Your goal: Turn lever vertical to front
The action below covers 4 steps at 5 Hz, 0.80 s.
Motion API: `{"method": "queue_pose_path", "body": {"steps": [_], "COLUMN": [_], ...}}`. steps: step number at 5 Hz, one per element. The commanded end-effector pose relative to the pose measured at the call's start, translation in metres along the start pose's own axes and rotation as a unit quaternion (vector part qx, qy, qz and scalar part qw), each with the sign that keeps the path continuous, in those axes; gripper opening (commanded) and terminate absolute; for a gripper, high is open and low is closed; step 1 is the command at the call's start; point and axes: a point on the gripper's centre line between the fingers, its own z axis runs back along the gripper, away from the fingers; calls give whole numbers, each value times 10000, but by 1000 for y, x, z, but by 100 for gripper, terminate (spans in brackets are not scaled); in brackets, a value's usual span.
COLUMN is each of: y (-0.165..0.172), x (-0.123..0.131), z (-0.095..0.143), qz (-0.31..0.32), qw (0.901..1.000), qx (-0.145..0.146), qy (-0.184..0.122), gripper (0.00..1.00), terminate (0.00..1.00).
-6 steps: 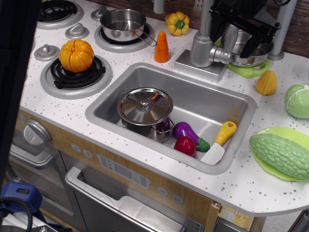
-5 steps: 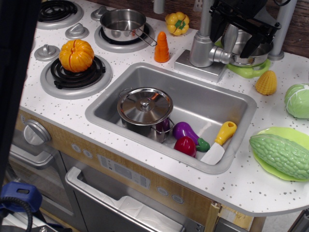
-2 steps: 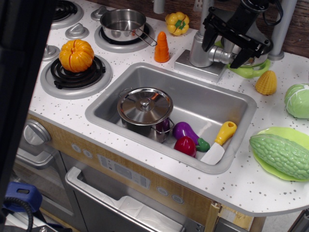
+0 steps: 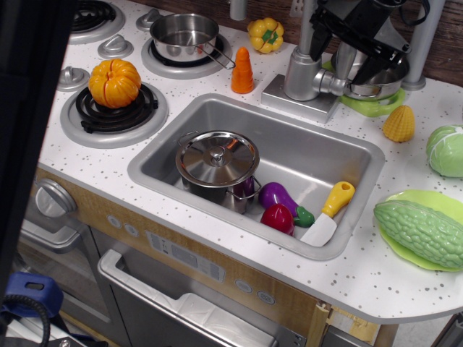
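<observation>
meanwhile, at the back of a toy kitchen counter, the black gripper (image 4: 346, 54) straddles the lever (image 4: 344, 59), the small silver-grey paddle standing up from a short stub on the right side of the grey faucet column (image 4: 302, 61). its two dark fingers (image 4: 315, 45) are spread, one on each side of the paddle, and whether either touches it cannot be made out. over the last second the gripper has risen a little and its tilt has shifted, while the lever looks as upright as it did before; the turn toward the front seems not yet made, and the arm appears to be resetting its approach rather than pushing.

behind the lever a shiny steel bowl (image 4: 372, 83) rests on a lime-green plate (image 4: 365, 107). the sink (image 4: 155, 163) is a matte grey basin with rounded corners, holding a polished lidded pot (image 4: 217, 163), a glossy purple eggplant (image 4: 278, 196), a red plastic fruit (image 4: 277, 217) and a yellow-handled knife (image 4: 329, 211). the counter (image 4: 405, 278) is white, flecked with dark specks. a ribbed orange pumpkin (image 4: 114, 82) sits on a black coil burner (image 4: 116, 108).
</observation>
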Motion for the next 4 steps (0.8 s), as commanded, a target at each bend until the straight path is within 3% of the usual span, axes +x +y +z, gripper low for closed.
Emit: {"method": "queue_pose_path", "body": {"steps": [1,3,4], "y": [11,10,8], "x": [31,41,41], "z": [27,16,11], "qz": [128,83,185], "qw": [9980,9972,9970], "qx": [-103,-267,-279], "qy": [-609,-691,-698], "gripper": [100,100,0], "terminate": [0,0,0]}}
